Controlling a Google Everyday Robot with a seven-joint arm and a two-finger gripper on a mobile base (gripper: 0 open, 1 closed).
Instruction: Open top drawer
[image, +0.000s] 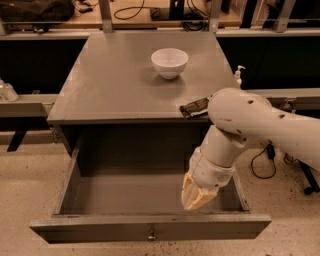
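Observation:
The top drawer (150, 226) of the grey cabinet stands pulled far out toward me, with a plain grey empty box inside and a small metal knob (150, 235) at the centre of its front. My gripper (194, 199) hangs from the white arm inside the drawer at the right, just behind the front panel, its cream fingertips pointing down. It holds nothing that I can see. No other drawers show.
A white bowl (169, 62) stands on the cabinet top (110, 85). A dark flat object (194, 107) lies at the top's front right edge, partly behind my arm. A small pump bottle (238, 75) stands at the right. Cables lie on the speckled floor at the right.

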